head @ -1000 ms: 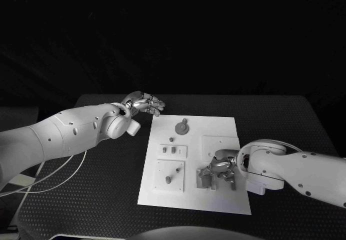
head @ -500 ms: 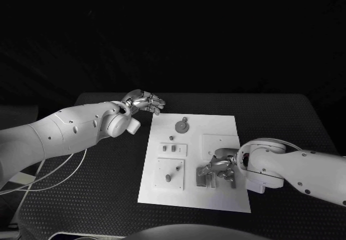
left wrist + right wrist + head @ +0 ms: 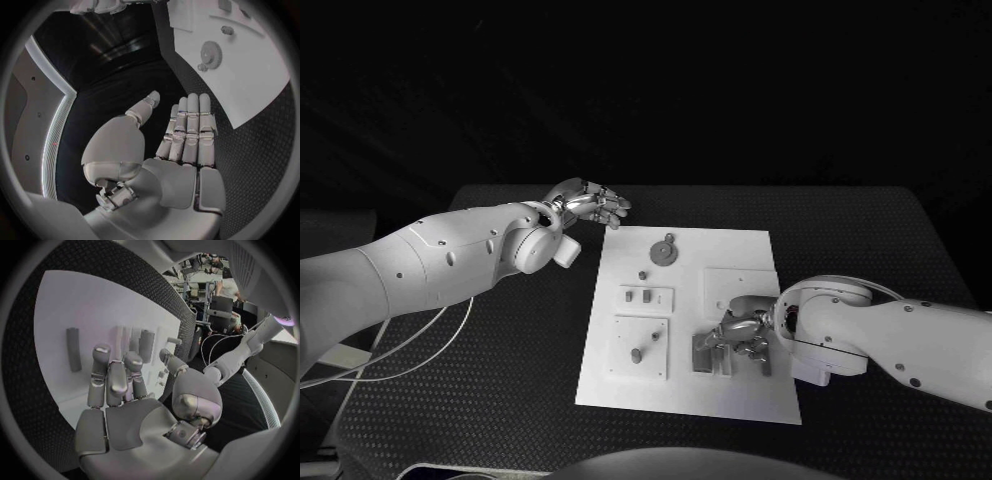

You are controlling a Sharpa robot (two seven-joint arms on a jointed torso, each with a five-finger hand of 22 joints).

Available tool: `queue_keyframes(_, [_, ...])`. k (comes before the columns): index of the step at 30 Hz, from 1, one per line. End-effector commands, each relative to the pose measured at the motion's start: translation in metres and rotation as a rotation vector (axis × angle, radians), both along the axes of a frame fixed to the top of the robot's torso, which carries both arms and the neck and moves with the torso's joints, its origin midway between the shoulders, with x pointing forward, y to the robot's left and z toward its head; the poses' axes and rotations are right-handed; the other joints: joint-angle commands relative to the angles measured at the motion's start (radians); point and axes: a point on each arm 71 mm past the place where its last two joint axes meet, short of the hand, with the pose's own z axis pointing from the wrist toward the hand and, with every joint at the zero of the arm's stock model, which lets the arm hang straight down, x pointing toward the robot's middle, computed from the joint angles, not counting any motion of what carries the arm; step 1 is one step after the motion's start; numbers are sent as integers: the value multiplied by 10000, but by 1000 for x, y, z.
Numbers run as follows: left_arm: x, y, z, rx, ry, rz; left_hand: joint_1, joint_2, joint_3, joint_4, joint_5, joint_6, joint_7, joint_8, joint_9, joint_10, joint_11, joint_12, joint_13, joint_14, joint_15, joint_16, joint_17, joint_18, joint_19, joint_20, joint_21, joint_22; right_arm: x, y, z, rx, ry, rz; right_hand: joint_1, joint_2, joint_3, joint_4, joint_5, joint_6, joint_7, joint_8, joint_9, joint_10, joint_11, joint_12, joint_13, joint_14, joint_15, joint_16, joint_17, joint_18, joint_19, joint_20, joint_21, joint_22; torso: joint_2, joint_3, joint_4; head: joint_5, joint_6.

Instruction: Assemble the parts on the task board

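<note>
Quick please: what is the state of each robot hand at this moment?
Left robot hand: open, fingers straight, holding nothing.
Right robot hand: open above the white task board, holding nothing.

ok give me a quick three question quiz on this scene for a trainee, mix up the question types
1. True or false: the left hand rests on the task board.
2. Which hand hovers over the grey bars at the board's near right? A) left B) right C) both
3. Fill in: the gear lies near the board's ____ edge (far or near).

Key
1. False: it is held over the black table just off the board's far left corner, fingers straight, holding nothing.
2. B: the right hand.
3. far
</note>
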Motion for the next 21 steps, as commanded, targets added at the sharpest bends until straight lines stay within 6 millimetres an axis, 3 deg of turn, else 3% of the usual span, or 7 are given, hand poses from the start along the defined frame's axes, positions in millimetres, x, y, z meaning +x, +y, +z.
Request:
queue_keyframes(1, [0, -2, 1, -112, -17, -102, -82, 20, -33, 28, -4, -57, -12, 45, -15, -41, -10, 62, -11, 70, 27, -61, 16, 191, 76, 1, -68, 13, 0, -1, 0, 57, -145, -70, 82, -77, 41, 21, 35, 47, 119, -43, 24, -38, -2, -17, -19, -37, 6, -60, 11, 189, 33, -75, -21, 171, 2, -2, 3, -12, 6])
queue_keyframes(14, [0, 0, 1, -102, -78, -32, -79, 23, -29, 28, -4, -55, -13, 48, -18, -38, -11, 64, -10, 74, 26, -67, 27, 193, 78, 0, -70, 16, 1, -14, 22, 689, -1027, -76, 911, 130, -84, -728, 34, 77, 115, -18, 106, 54, -4, 35, -105, 76, 10, -60, 90, 189, 96, -85, 37, 169, -4, 9, -11, -113, 155])
queue_keyframes(21, [0, -1, 1, -112, -86, -50, -78, 24, -27, 29, -4, -51, -15, 53, -19, -34, -13, 66, -9, 79, 25, -71, 36, 193, 82, -1, -71, 19, 14, -44, 39, 503, -1435, -526, 1741, 379, -95, -1384, 34, 108, 107, 12, 174, 174, -10, 139, -105, 150, 5, -70, 126, 189, 149, -100, 48, 161, -14, -2, -14, -273, 283])
